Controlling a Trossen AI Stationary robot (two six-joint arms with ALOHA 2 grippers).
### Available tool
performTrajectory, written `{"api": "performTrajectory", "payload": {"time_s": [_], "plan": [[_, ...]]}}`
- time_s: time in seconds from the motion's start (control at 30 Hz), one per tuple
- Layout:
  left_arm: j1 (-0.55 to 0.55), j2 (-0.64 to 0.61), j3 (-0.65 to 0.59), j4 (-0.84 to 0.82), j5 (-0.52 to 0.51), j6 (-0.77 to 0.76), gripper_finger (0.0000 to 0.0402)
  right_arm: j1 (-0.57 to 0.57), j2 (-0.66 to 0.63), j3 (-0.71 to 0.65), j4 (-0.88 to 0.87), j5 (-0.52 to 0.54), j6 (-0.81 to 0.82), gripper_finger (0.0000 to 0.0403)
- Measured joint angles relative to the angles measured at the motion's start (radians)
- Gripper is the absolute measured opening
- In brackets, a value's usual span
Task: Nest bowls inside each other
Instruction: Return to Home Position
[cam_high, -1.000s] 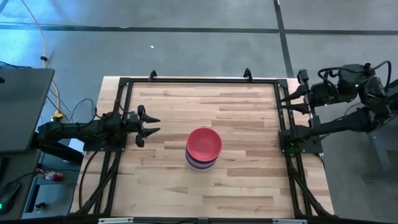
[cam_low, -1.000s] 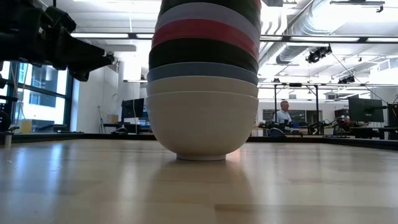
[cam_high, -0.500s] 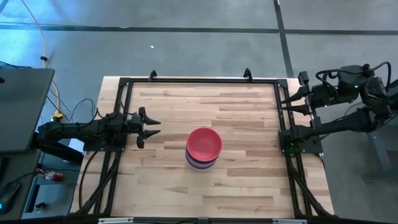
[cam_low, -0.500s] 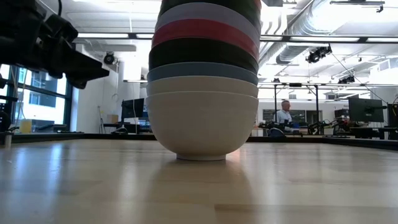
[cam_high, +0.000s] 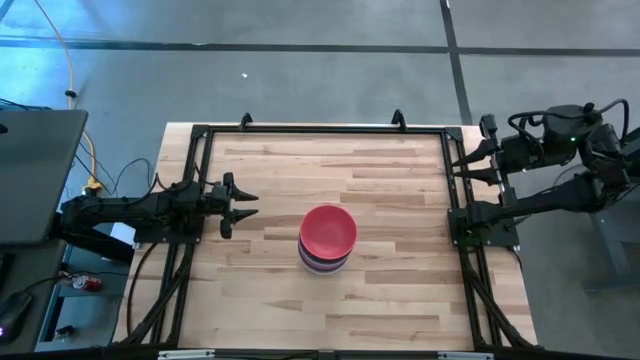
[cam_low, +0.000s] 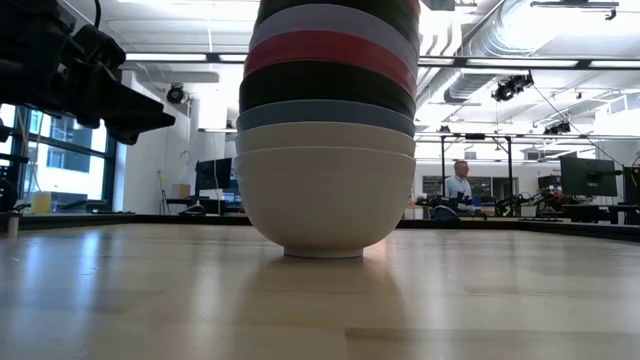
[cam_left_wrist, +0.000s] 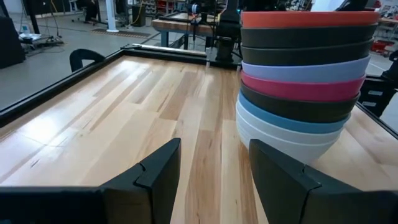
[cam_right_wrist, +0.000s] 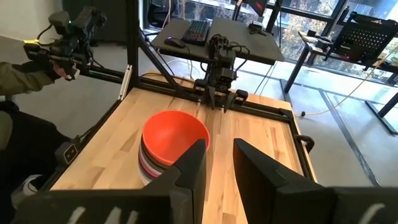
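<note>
Bowls (cam_high: 327, 232) stand nested in one stack, the left tool (cam_high: 248, 203), wide and empty, holds still, and the right tool (cam_high: 459, 167), also parted, waits aside: task seems finished.

Light wooden plank table (cam_high: 390, 170) bordered by black metal frame (cam_high: 320, 129) along edges. One stack of bowls (cam_high: 327, 238) set near table's middle (nested, all upright). Only lowest white bowl (cam_low: 325, 205) rested directly on wood, by its small foot; other bowls carried inside it. Stack placed well apart from frame.
</note>
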Motion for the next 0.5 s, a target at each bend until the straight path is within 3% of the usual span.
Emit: {"api": "performTrajectory", "payload": {"time_s": [0.5], "plan": [[0.000,0.000,0.000,0.000,-0.002,0.001,0.0179,0.000,0.001,0.000,0.015,0.000,0.015,0.0074]]}}
